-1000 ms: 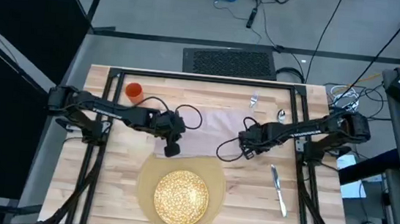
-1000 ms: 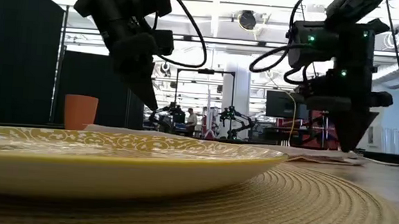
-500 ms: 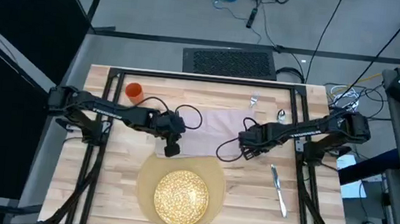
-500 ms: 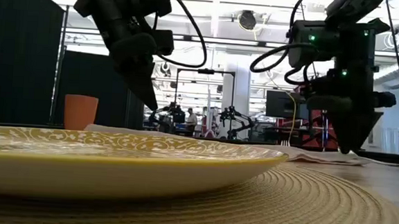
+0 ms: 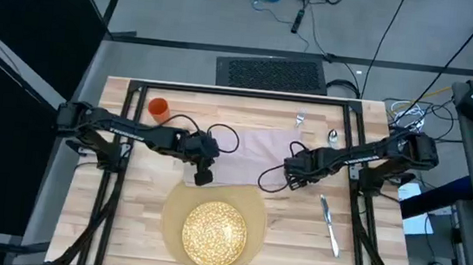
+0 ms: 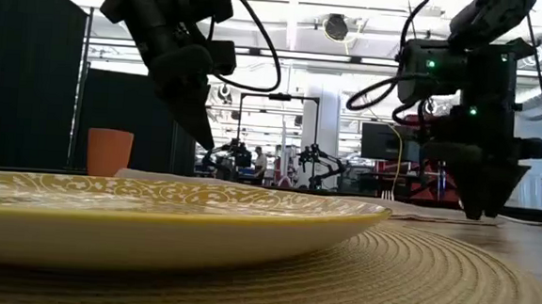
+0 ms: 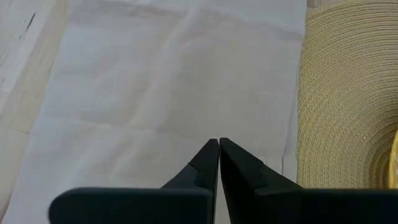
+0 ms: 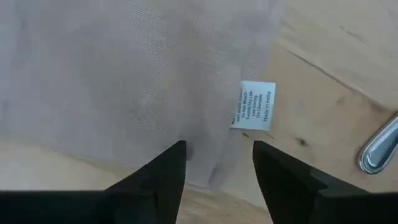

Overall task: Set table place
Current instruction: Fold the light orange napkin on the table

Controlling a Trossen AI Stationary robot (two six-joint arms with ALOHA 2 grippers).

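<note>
Cloth, a pinkish-grey napkin [image 5: 250, 156], lies flat on the pale plank table [image 5: 124, 217] behind the round tan mat [image 5: 172, 206]. It looks thin, limp and light, best pinched at an edge. The right claw [image 8: 216, 163] hangs spread over its tagged corner; the left claw [image 7: 219, 157] hovers pressed together above the opposite end.

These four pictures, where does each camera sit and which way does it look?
High view: above, looking straight down on the table; both arms show, left end effector, right end effector.
Low view: at tabletop height, looking across the plate into the room; both arms come down from above.
Left wrist view: on the left arm, facing the napkin; its shut fingers show.
Right wrist view: on the right arm, over the napkin's edge; its open fingers show.
Shared: both wrist views see the napkin.
</note>
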